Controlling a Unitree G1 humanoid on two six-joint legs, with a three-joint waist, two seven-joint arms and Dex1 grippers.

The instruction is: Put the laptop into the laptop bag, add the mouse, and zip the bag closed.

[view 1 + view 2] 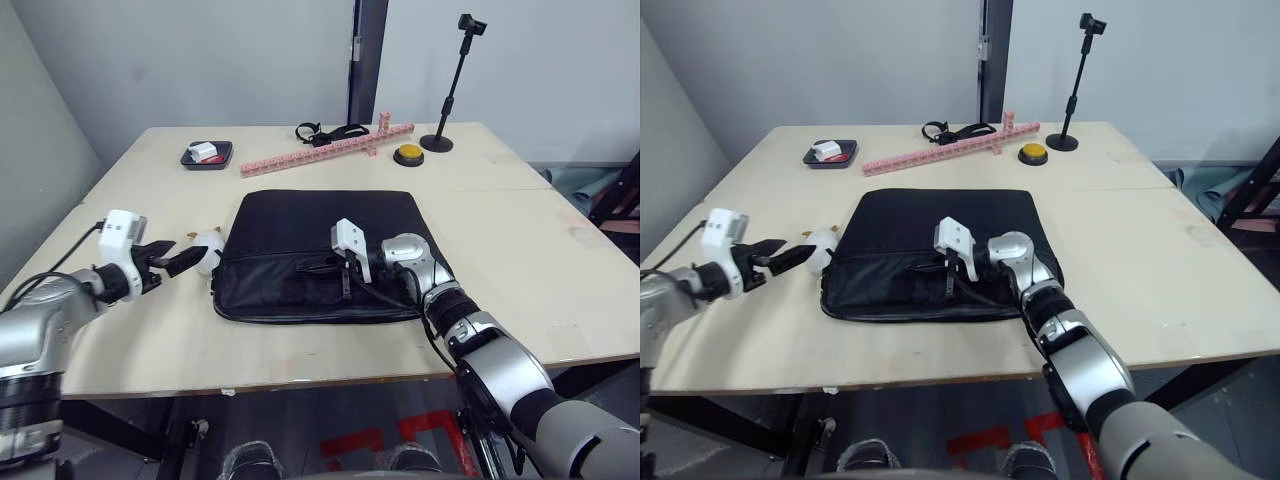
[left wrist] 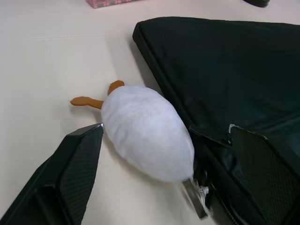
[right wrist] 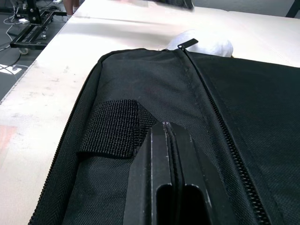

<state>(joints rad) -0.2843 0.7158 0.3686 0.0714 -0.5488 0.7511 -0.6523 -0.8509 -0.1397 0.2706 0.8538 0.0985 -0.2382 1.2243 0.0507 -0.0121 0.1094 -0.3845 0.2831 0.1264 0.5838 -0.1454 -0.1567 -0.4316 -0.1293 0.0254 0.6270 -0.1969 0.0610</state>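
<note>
Left wrist view: left gripper (image 2: 164, 173) spread wide, straddling a white plush toy (image 2: 147, 131) touching the laptop bag (image 1: 320, 255) corner and zipper pull (image 2: 197, 201). Right gripper (image 3: 169, 173) clenched empty, resting on the bag mid-table; left arm nearer the pull.

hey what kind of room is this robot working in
Probably a robotics test lab, not a home: a bare pale wooden table against plain grey walls, a black microphone-style stand, a yellow push button, and a black fabric laptop bag.
</note>
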